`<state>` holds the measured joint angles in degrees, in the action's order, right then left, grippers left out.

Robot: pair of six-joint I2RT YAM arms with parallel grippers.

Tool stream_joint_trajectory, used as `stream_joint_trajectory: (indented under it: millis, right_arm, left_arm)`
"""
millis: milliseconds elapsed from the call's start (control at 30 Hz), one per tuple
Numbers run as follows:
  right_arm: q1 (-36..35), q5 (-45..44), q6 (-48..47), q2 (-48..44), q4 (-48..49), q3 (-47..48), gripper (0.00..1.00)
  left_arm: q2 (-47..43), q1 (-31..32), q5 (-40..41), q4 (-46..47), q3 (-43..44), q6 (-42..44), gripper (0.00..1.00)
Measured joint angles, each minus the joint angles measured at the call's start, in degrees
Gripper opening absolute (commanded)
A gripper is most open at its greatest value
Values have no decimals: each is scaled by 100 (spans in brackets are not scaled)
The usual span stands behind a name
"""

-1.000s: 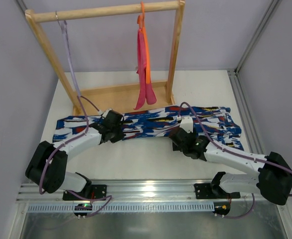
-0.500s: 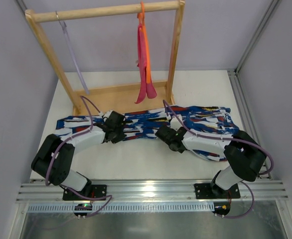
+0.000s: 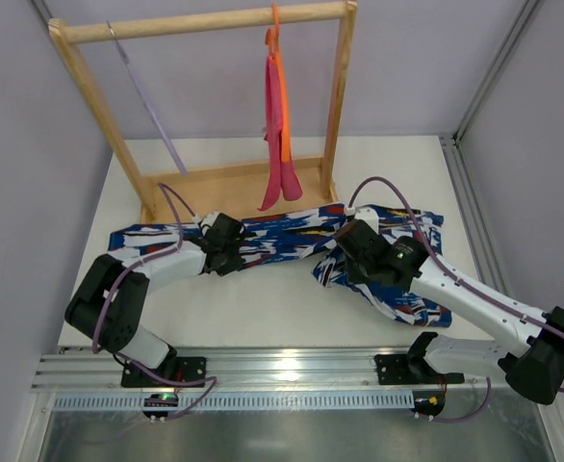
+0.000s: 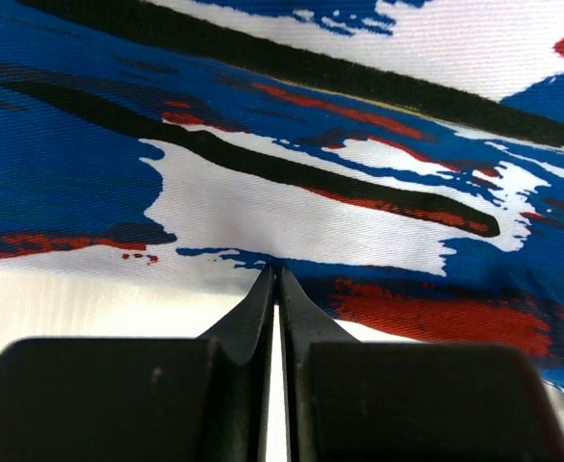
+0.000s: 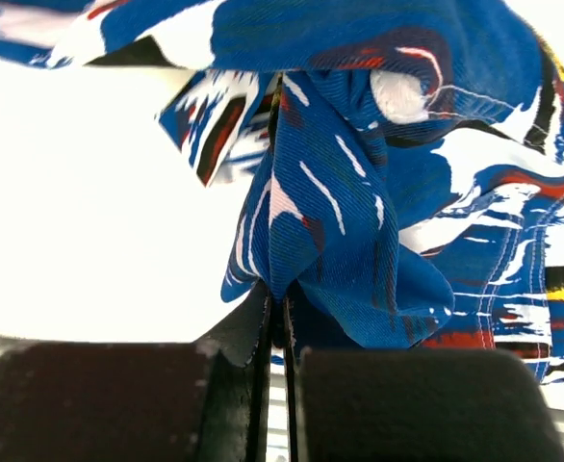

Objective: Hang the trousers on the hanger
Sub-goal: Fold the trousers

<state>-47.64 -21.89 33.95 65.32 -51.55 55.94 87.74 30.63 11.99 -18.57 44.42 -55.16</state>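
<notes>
The trousers (image 3: 282,236) lie in a long band across the table in front of the rack, in a blue, white, red and black print. My left gripper (image 3: 236,252) is shut, its tips pinched at the trousers' near hem (image 4: 311,192); the closed tips (image 4: 275,274) meet right at that edge. My right gripper (image 3: 338,269) is shut on a bunched fold of the trousers (image 5: 359,192), held up off the table, with the cloth rising from between its tips (image 5: 277,298). The pale lilac hanger (image 3: 147,101) hangs slanted from the left end of the wooden rail, apart from both grippers.
A wooden clothes rack (image 3: 205,21) stands at the back with a tray-like base (image 3: 234,183). An orange hanger with a pink cloth (image 3: 280,125) hangs near its right post. Grey walls close in both sides. A metal rail (image 3: 292,371) runs along the near edge.
My right gripper has shut on the trousers and lifted a fold, dragging their right part toward the front. The lilac hanger has swung rightward. The left gripper stays at the hem.
</notes>
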Motion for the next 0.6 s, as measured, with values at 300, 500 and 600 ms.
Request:
stream_joint_trajectory:
  millis: [300, 500, 600]
  right_arm:
    - [953, 1482, -304, -466, 76, -177, 4]
    - [1110, 1849, -326, -708, 142, -254, 4]
    - [1110, 1915, -321, -756, 190, -337, 4]
  left_arm:
    - [-1016, 317, -24, -264, 42, 501, 44]
    - [-1950, 1255, -245, -50, 109, 916, 59]
    - [-1945, 1690, -442, 339, 94, 970, 60]
